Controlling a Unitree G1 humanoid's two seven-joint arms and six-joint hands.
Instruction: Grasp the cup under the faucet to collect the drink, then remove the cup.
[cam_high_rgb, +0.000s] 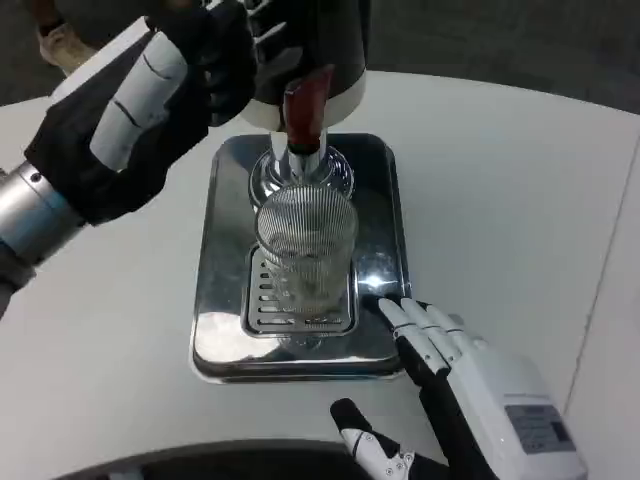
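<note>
A ribbed clear glass cup (305, 250) stands upright on the slotted grate of a shiny metal drip tray (225, 335), right below the chrome faucet (300, 165) and its red lever (303, 108). I can't make out any liquid level in it. My right hand (470, 375) hovers well above the table at the tray's front right corner, fingers apart and holding nothing, fingertips about a cup's width from the glass. My left hand (165, 90) is raised at upper left, its dark fingers up against the dispenser body (335, 45) just left of the lever; how they are bent is lost against the dark.
The white round table (500, 180) spreads open to the right and left of the tray. Its near edge curves along the bottom of the picture (200, 455). Dark floor lies beyond the far edge.
</note>
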